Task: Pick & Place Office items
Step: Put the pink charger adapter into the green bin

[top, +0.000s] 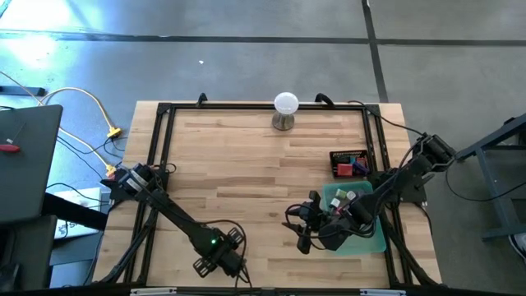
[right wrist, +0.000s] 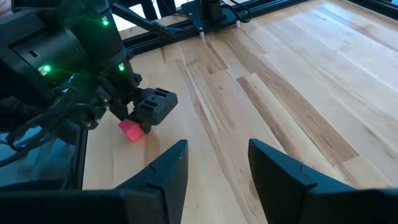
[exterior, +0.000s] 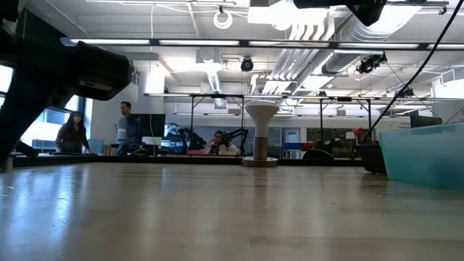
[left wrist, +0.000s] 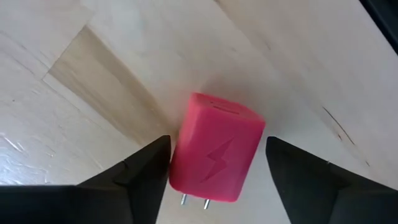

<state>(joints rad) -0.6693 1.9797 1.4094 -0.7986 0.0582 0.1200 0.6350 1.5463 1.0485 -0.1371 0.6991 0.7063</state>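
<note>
- Here, a pink charger block (left wrist: 214,149) with a lightning mark and two metal prongs is seen lying on the wooden counter (top: 246,164), near its front edge.
- It is framed by the left claw (left wrist: 214,177), whose fingers are spread wide on both sides; one finger looks very close to it.
- From the right wrist view, the same pink block (right wrist: 131,130) is seen under the left arm's tip.
- More small pieces (top: 349,168) are kept in a black box, and others (top: 343,198) in the green tray (top: 370,243).
- The right claw (right wrist: 214,165) is held partly open over bare wood beside the tray.
</note>
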